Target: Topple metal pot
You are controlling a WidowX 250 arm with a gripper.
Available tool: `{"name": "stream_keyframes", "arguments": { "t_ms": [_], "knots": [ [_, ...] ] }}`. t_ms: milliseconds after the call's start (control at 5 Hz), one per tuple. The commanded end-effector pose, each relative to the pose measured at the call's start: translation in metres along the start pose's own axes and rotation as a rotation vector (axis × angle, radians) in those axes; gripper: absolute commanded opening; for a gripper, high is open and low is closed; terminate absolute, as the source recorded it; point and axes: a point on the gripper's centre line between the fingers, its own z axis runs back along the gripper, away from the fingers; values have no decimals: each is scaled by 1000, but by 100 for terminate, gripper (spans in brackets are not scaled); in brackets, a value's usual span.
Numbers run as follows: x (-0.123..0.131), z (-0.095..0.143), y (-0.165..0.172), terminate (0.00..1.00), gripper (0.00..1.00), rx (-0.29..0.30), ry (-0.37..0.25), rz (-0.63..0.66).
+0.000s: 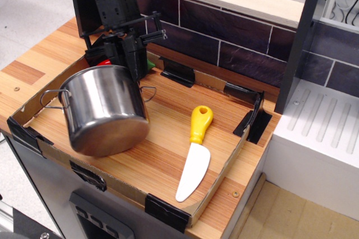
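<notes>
At the left end of the walled wooden surface (pixel 168 160), we see the metal pot (pixel 104 113) tilted, base lifted toward us. Our jaws are opening at its far rim, presumably to let it go. Beside it lies a yellow-handled knife (pixel 194 152).

Robot arm (pixel 115 3), upper left of the frame: matte black throughout, a blocky ribbed housing with moulded ridges and a lighter grey band across its top edge. Thin black cables loop out from the right side of the housing near the top, and small silvery fittings show on a black cross-bracket lower down. Gripper (pixel 134 59) below the bracket: black, narrow, angular jaws of flat plate-like sections; no printed markings can be made out.
</notes>
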Motion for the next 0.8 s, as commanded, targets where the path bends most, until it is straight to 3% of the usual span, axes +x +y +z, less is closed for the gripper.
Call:
{"name": "stream_keyframes", "arguments": {
  "t_ms": [0, 200, 400, 600],
  "knots": [
    [2, 49, 16, 0, 100, 168, -405, 13],
    [-1, 61, 16, 0, 100, 226, -530, 25],
    [-13, 81, 7, 0, 100, 296, -608, 44],
    [-31, 112, 2, 0, 100, 222, -597, 80]
  ]
}}
